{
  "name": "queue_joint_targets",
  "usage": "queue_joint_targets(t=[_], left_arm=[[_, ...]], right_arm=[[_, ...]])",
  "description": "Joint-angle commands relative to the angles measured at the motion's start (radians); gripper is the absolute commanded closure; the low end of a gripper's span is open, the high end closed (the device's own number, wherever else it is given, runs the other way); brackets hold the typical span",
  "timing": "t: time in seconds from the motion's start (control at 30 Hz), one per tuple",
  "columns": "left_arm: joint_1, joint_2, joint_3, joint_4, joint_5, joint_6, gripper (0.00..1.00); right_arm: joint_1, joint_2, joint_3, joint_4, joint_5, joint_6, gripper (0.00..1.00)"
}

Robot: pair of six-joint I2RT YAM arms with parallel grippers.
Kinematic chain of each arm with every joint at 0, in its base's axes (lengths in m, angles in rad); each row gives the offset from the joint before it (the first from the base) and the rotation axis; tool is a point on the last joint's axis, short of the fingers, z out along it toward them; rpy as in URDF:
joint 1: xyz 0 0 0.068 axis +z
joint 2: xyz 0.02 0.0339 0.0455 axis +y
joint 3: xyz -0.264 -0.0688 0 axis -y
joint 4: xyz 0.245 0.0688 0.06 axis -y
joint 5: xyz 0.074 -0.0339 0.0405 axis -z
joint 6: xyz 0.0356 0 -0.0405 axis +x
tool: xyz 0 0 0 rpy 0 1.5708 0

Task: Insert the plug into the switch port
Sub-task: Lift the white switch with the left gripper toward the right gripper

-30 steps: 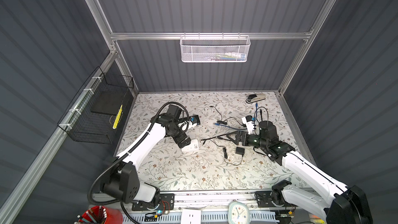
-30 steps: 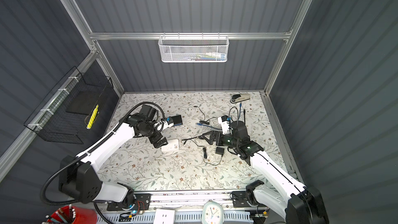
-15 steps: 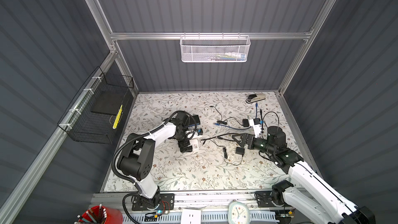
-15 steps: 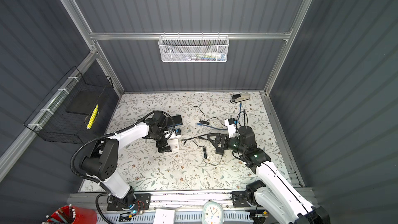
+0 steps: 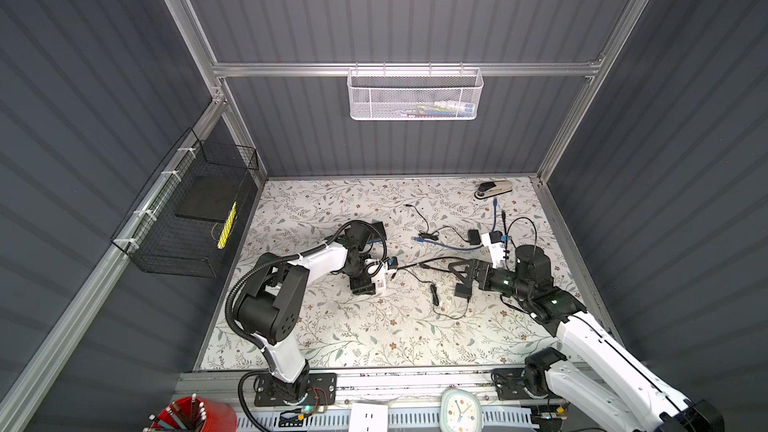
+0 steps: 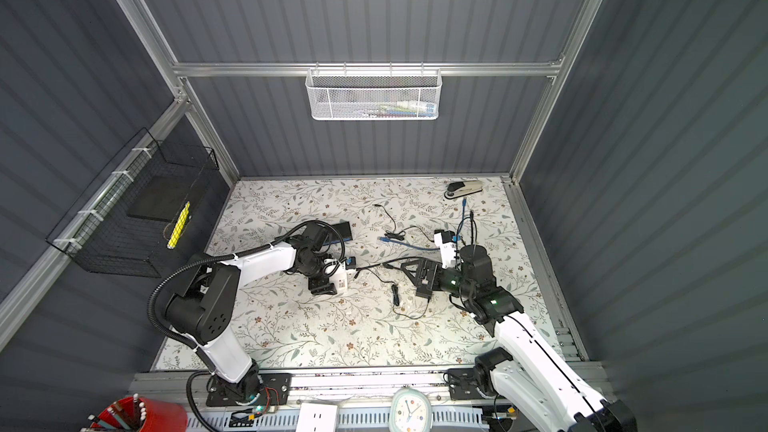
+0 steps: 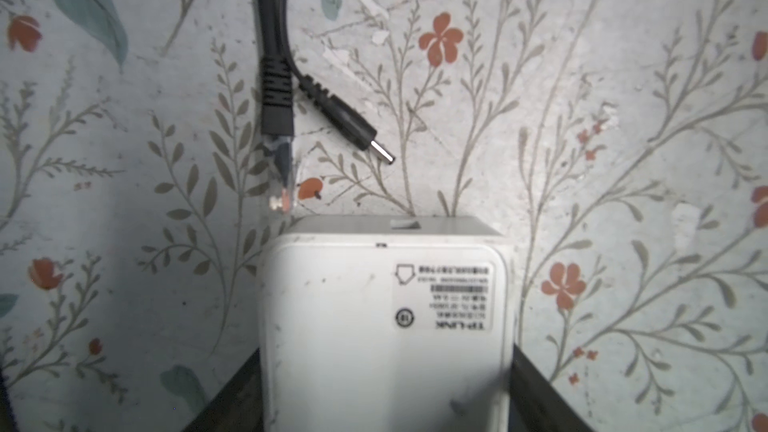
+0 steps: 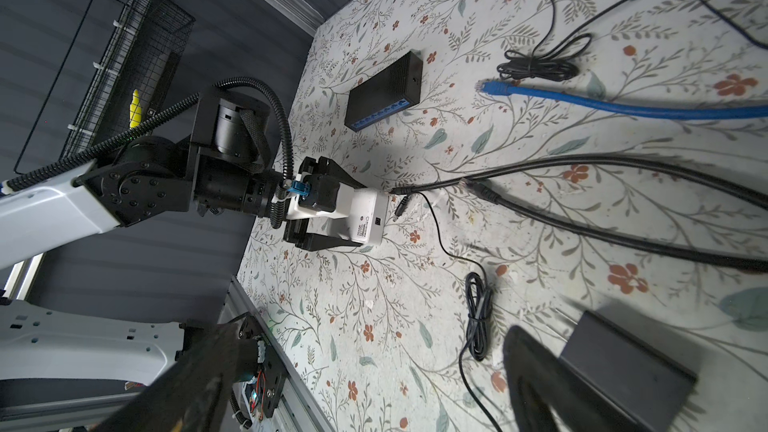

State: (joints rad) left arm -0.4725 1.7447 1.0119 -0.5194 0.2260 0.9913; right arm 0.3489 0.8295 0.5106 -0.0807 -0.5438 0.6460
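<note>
The left pincer (image 8: 361, 217) straddles the white plastic switch box (image 7: 382, 326) mid-left on the floral-patterned worktop (image 5: 353, 326) and has it clamped. The black cable's clear-tipped plug (image 7: 280, 176) lies just right of the box. The right pincer (image 5: 460, 278), jaws apart and empty, should probably take that plug behind its tip, avoid the neighbouring black barrel-tipped power plug (image 7: 353, 128), and line it up squarely with the port.

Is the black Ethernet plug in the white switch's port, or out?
Out: the black Ethernet plug lies on the table, clear tip exposed, outside the white switch.
</note>
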Motion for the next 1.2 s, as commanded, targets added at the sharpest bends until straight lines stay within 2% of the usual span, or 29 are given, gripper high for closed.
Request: queue_joint_targets(t=[0.0, 0.1, 0.13, 0.2, 0.3, 0.47, 0.77, 0.83, 0.93, 1.0, 1.07, 1.1, 1.17], left_arm=[[0.001, -0.024, -0.028, 0.003, 0.008, 0.023, 0.56], [0.006, -0.104, -0.012, -0.006, 0.092, 0.032, 0.58], [0.010, -0.145, -0.005, -0.010, 0.157, 0.034, 0.57], [0.024, -0.228, 0.024, -0.027, 0.287, 0.033, 0.57], [0.035, -0.295, 0.109, -0.087, 0.440, -0.015, 0.57], [0.041, -0.337, 0.208, -0.148, 0.629, -0.085, 0.57], [0.044, -0.375, 0.293, -0.071, 0.805, -0.215, 0.60], [0.044, -0.391, 0.301, -0.074, 0.817, -0.215, 0.63], [0.031, -0.433, 0.297, -0.101, 0.760, -0.171, 0.65], [-0.018, -0.455, 0.296, -0.171, 0.625, -0.052, 0.65], [-0.091, -0.460, 0.283, -0.212, 0.408, 0.039, 0.64], [-0.104, -0.455, 0.274, -0.230, 0.349, 0.090, 0.63], [-0.106, -0.435, 0.274, -0.230, 0.327, 0.123, 0.63]], right_arm=[[-0.006, 0.000, 0.024, -0.023, -0.012, 0.004, 0.01], [-0.008, 0.009, 0.029, -0.015, -0.058, 0.047, 0.01], [-0.012, 0.014, 0.020, 0.016, -0.093, 0.087, 0.01], [-0.027, 0.027, -0.026, 0.144, -0.188, 0.238, 0.01], [-0.030, 0.026, -0.099, 0.344, -0.222, 0.420, 0.01], [-0.039, -0.004, -0.077, 0.310, -0.220, 0.417, 0.01], [-0.053, -0.072, -0.040, 0.264, -0.238, 0.432, 0.01], [-0.053, -0.082, -0.033, 0.263, -0.249, 0.437, 0.01], [-0.053, -0.099, -0.013, 0.264, -0.274, 0.441, 0.01], [-0.051, -0.107, 0.002, 0.261, -0.289, 0.448, 0.01], [-0.037, -0.101, 0.026, 0.245, -0.295, 0.450, 0.01], [-0.012, -0.090, 0.045, 0.220, -0.283, 0.437, 0.01], [0.063, -0.053, 0.125, 0.099, -0.234, 0.353, 0.01]])
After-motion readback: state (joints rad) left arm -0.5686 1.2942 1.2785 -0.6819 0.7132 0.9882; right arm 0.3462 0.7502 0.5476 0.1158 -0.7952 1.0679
